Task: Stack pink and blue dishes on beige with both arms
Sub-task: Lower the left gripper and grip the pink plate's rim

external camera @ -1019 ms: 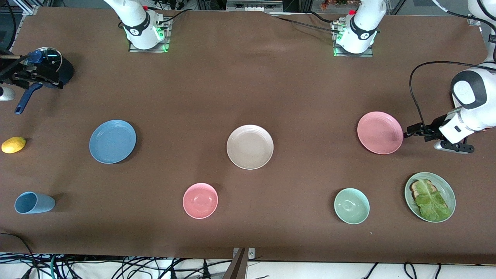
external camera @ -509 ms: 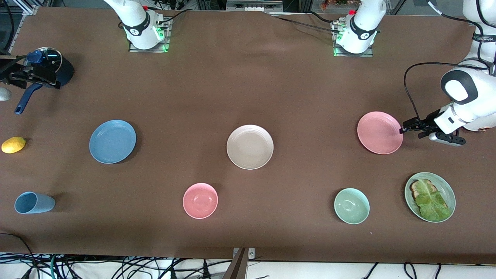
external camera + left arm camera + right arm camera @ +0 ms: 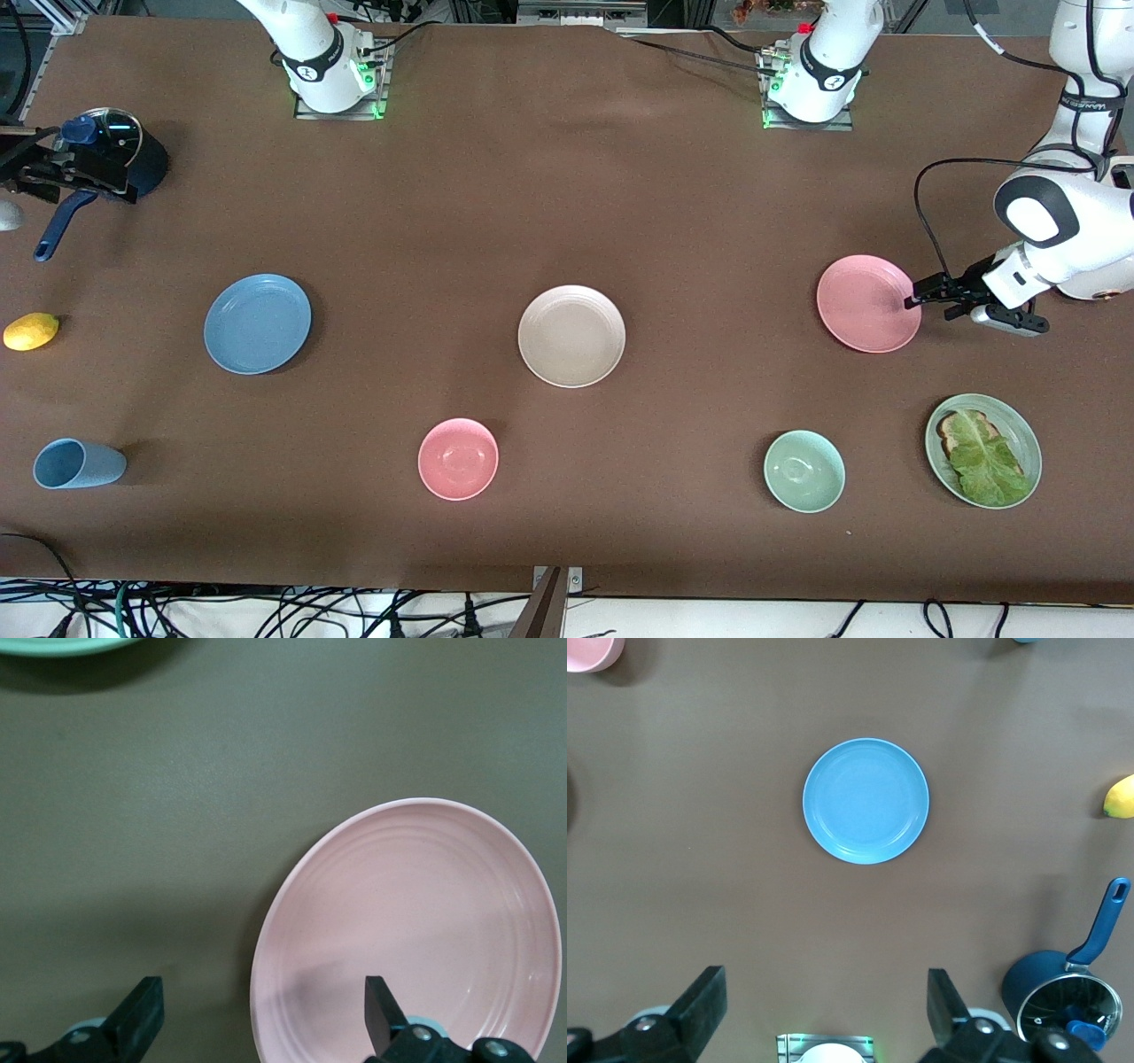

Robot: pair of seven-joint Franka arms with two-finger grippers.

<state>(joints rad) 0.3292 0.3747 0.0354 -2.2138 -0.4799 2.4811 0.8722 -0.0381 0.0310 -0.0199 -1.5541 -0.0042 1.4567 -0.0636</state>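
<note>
Two white jointed arms are mounted along the brown cloth-covered table [image 3: 567, 195]. Three equally wide flat round matte plates are laid in a row across its middle: the dusty blue plate [image 3: 258, 323] toward the right arm's end, the cream-beige plate [image 3: 571, 336] between the others, and the pale pink plate [image 3: 869, 303] toward the left arm's end. All three are seen bare and well apart from one another.

Nearer the front camera, a pale green plate [image 3: 1019, 424] is seen to hold a slice of toast [image 3: 957, 429] with a lettuce leaf [image 3: 988, 462] laid on it. A small pale green bowl [image 3: 804, 470] and a small pink bowl [image 3: 458, 458] are both seen empty, and a blue tumbler cup [image 3: 78, 463] is lying on its side. A dark blue lidded saucepan [image 3: 124, 159] and a yellow lemon [image 3: 31, 331] are placed at the right arm's end.

The left gripper [image 3: 912, 302] is held low at the pink plate's rim, its fingers [image 3: 379, 1014] spread apart, one over the plate, one over the cloth, nothing grasped. The right gripper [image 3: 824, 1010] is held high over the table near the saucepan, jaws released and empty.
</note>
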